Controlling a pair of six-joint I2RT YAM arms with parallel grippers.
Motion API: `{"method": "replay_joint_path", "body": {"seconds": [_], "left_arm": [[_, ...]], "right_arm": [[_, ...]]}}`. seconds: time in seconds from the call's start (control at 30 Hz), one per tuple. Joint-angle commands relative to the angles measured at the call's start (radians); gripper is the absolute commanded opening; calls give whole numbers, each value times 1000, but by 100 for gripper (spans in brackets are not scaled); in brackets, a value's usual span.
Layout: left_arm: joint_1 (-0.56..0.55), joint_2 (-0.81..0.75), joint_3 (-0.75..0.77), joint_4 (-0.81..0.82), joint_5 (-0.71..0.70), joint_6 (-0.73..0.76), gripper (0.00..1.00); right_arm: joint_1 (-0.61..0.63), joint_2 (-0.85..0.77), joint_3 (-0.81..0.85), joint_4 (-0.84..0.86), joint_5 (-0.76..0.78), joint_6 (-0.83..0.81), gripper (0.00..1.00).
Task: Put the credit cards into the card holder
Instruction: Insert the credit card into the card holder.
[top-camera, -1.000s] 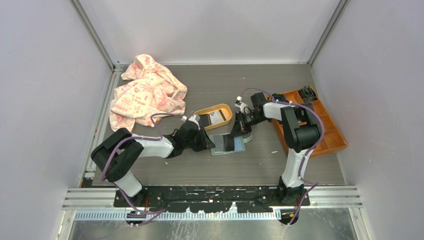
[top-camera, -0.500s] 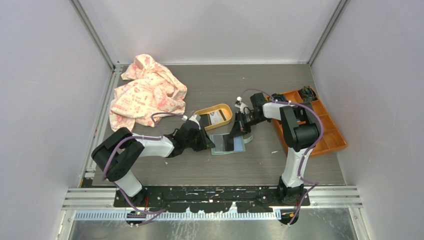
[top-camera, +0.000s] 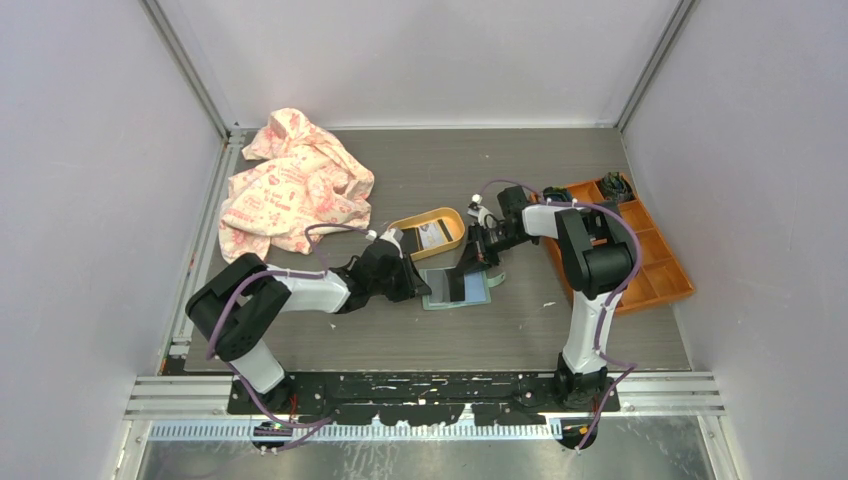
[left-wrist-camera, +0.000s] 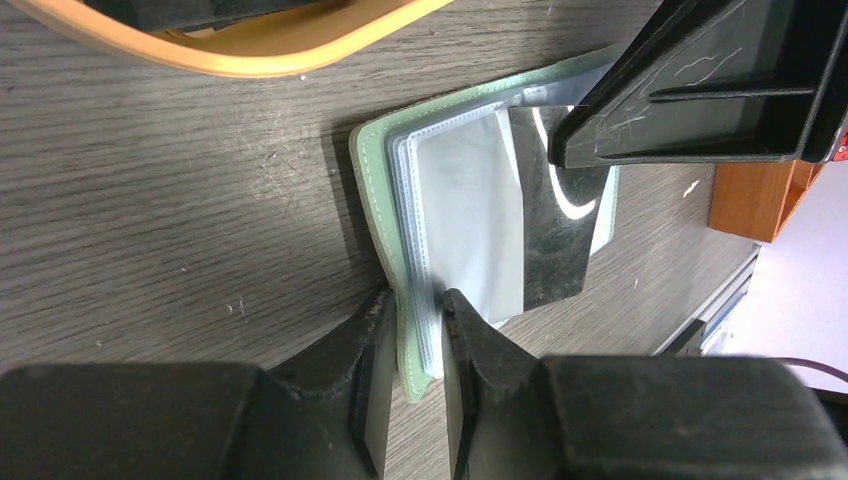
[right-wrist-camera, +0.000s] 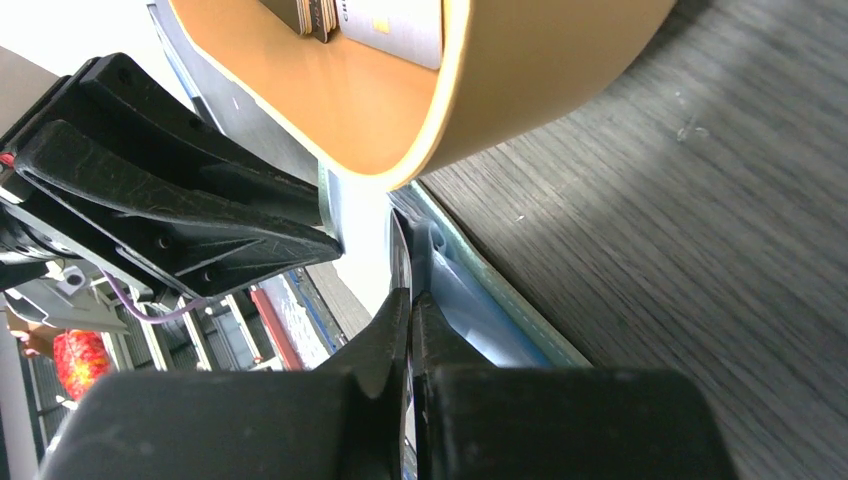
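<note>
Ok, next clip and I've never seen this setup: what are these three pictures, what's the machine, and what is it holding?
Two robot arms are bolted at the near edge of a table. The wide picture looks down from above and behind them; the other two come from wrist cameras. On the table lie a pink patterned cloth, an orange compartment box and a yellow oval tray with cards. The left end effector pinches the edge of the open green card holder. The right end effector is shut on a black card that overlaps the holder's clear sleeves.
</note>
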Motion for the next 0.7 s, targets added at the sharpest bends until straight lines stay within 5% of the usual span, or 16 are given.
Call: {"method": "replay_joint_path", "body": {"seconds": [0.0,0.67], "left_arm": [[-23,26,33,12,28,11,24],[-32,-39,27,-31,-15,46,31]], "right_arm": [[23,22,21,35,66,-5,6],[57,30,46,9,84,-18,13]]}}
